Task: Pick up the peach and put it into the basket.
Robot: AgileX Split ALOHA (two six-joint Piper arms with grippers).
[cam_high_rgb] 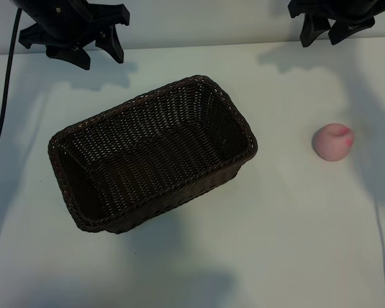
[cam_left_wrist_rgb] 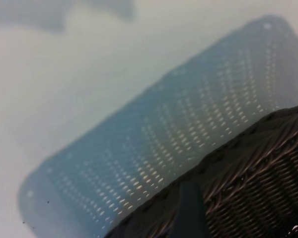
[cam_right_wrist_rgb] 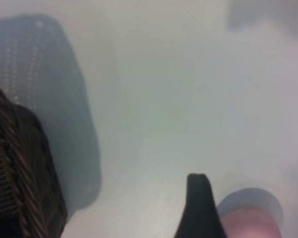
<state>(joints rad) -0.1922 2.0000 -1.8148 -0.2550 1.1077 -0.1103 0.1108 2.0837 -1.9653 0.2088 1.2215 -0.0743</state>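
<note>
Steep overhead; wrists close (shared basket (cam_high_rgb: 153, 154))

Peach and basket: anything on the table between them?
Nothing. In the exterior view only bare white table separates the peach from the wicker basket.

Setting: robot lab bench.
Evidence: bare white table (cam_high_rgb: 256, 256); two black arms mounted behind the basket (cam_high_rgb: 154, 151); cable (cam_high_rgb: 1, 109) beside it.

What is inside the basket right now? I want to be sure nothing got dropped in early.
Nothing: the basket shows only its bare woven floor and walls. The peach lies on the table, apart from it. The foot of the near wall is hidden.
</note>
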